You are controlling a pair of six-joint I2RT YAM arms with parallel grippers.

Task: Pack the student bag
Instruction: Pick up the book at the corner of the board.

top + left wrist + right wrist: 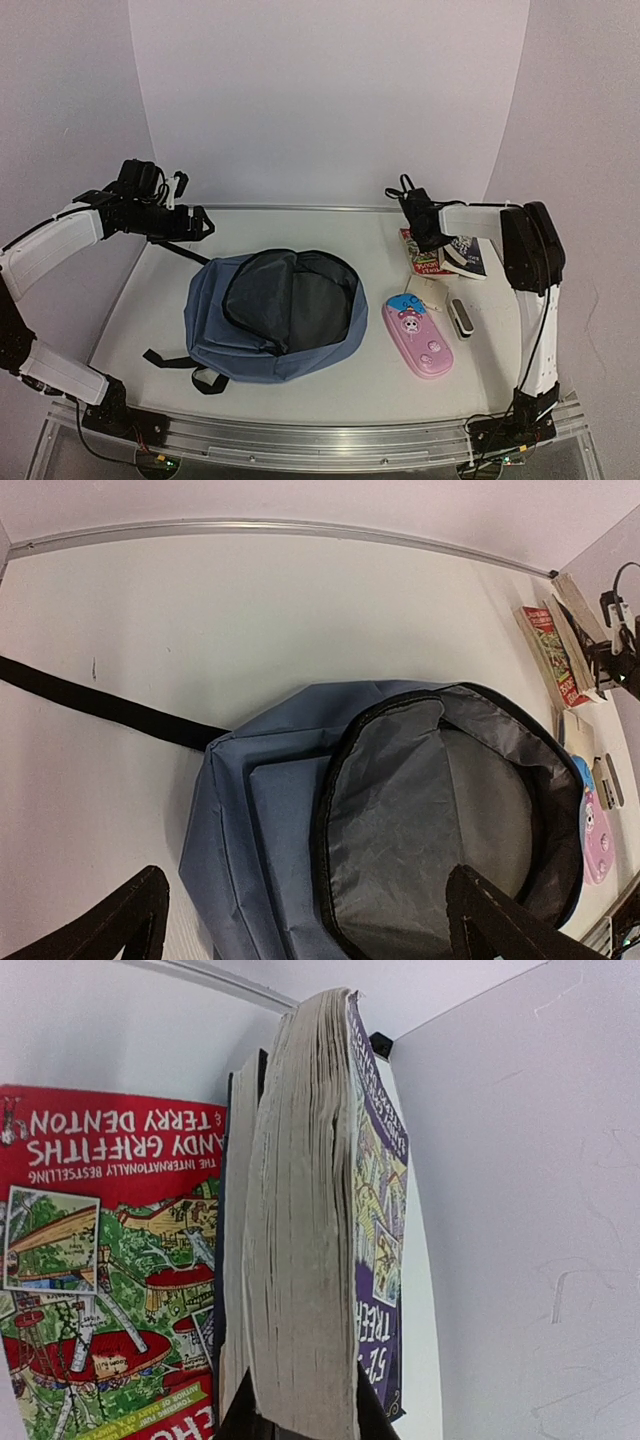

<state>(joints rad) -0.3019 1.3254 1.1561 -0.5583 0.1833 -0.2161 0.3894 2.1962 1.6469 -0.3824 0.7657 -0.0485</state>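
One student bag [275, 345] gapes, grey lining [295, 300] showing; right claw [432, 240] clamps purple book [472, 256], left claw [203, 224] spread.

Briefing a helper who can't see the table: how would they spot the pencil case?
Find the big blue backpack in the middle; the pencil case lies flat just right of it. It is the only pink thing, oblong with a cartoon face, unlike the small dark object beside it and the books behind.

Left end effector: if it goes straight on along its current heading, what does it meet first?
Most likely the student bag, at the dark grey lining of its open mouth, which the wrist view frames inside the open left end effector. Depth is unclear.
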